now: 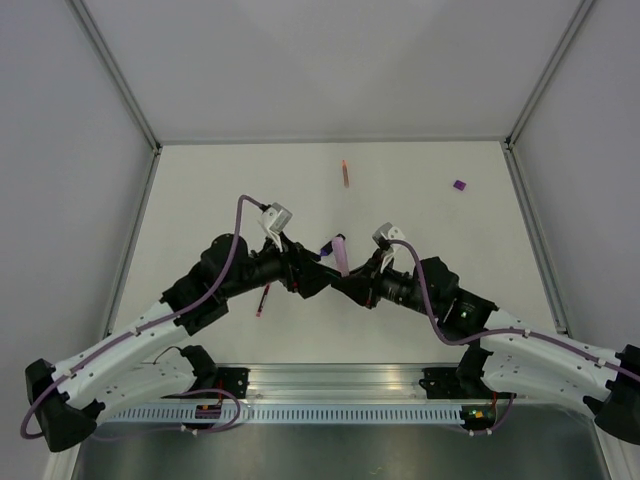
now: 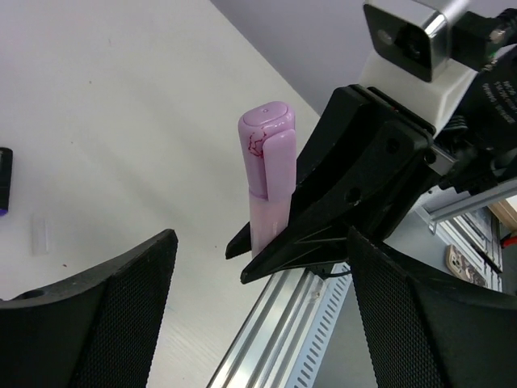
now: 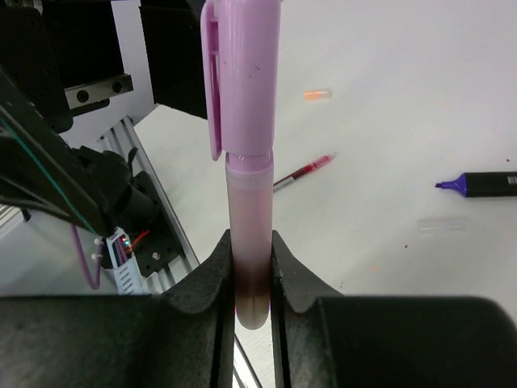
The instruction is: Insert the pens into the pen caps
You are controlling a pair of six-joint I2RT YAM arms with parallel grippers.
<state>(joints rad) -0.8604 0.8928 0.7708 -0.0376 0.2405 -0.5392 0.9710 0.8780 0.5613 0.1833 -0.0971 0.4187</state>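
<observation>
My right gripper point(image 3: 252, 246) is shut on the lower barrel of the pale pink-lilac pen point(image 3: 252, 202), holding it upright above the table. A matching lilac cap with a clip point(image 3: 242, 73) sits on its top end. My left gripper point(image 2: 260, 271) is open and empty, its fingers point(image 2: 89, 315) spread wide just short of that pen point(image 2: 268, 170). In the top view both grippers meet at the table's middle point(image 1: 305, 272) point(image 1: 348, 278). The red pen point(image 1: 263, 300), the black purple-tipped marker point(image 3: 481, 184), the orange pen point(image 1: 346, 173) and a purple cap point(image 1: 459, 185) lie on the table.
A small clear cap point(image 3: 442, 226) lies near the marker. The aluminium rail point(image 1: 330, 385) runs along the near edge. White walls enclose the table on three sides.
</observation>
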